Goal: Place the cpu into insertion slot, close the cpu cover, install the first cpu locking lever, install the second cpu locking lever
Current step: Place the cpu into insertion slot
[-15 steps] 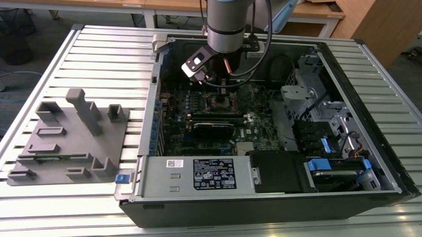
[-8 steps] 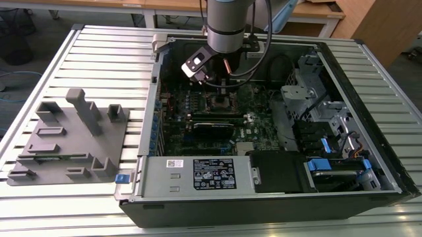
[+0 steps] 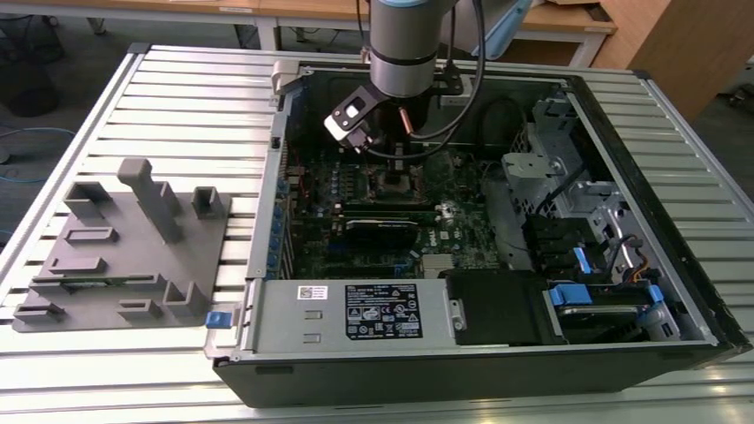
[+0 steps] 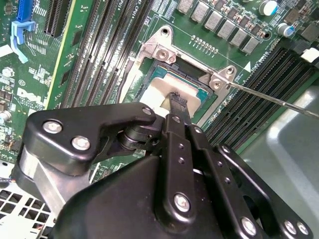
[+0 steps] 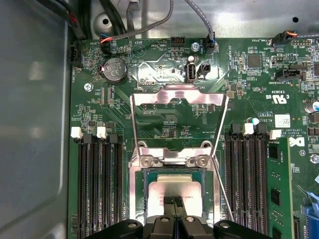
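Note:
The cpu [image 5: 172, 188], a small square chip with a silvery top, lies in the insertion slot [image 5: 140, 195] on the green motherboard; it also shows in the second wrist view, cpu [image 4: 192, 85]. My gripper [image 5: 174, 201] is shut, its black fingertips pressed together right over the chip's middle, seen again as gripper [image 4: 175, 98]. The cpu cover [image 5: 177, 95], a thin metal frame, stands swung open behind the slot. A thin wire locking lever [image 4: 279, 102] sticks out sideways from the slot's corner. In the exterior view the gripper [image 3: 387, 150] hangs over the insertion slot [image 3: 398, 184].
Long black memory slots [image 5: 97, 184] flank the socket on both sides. The open computer case [image 3: 659, 291] walls in the board, with cables [image 3: 471, 106] near the arm. A black card [image 3: 380, 234] lies just in front of the socket. A grey fixture tray [image 3: 118, 256] sits at the exterior view's left.

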### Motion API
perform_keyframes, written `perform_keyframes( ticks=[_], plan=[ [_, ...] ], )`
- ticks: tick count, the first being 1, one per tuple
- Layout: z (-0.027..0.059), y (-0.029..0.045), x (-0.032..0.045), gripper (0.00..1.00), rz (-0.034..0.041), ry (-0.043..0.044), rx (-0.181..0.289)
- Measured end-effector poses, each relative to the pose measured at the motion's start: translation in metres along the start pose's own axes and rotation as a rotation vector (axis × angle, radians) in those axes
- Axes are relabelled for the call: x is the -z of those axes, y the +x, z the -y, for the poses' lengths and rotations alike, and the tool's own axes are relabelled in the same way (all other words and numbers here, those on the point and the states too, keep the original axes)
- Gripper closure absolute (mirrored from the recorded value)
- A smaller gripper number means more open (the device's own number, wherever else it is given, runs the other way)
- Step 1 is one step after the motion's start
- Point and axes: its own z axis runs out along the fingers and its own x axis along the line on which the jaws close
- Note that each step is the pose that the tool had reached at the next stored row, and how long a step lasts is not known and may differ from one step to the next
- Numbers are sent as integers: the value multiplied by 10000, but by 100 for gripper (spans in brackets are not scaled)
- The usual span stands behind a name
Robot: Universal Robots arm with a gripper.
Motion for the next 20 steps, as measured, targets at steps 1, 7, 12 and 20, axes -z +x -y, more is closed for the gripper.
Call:
perform_keyframes(
  ticks=[1,7,12,20],
  plan=[
    [0,0,-1,89,0,0,0],
    [1,0,-15,89,1,0,0],
    [1,0,-17,89,1,1,0],
    [-2,3,-4,89,-20,-12,-1]
  ],
)
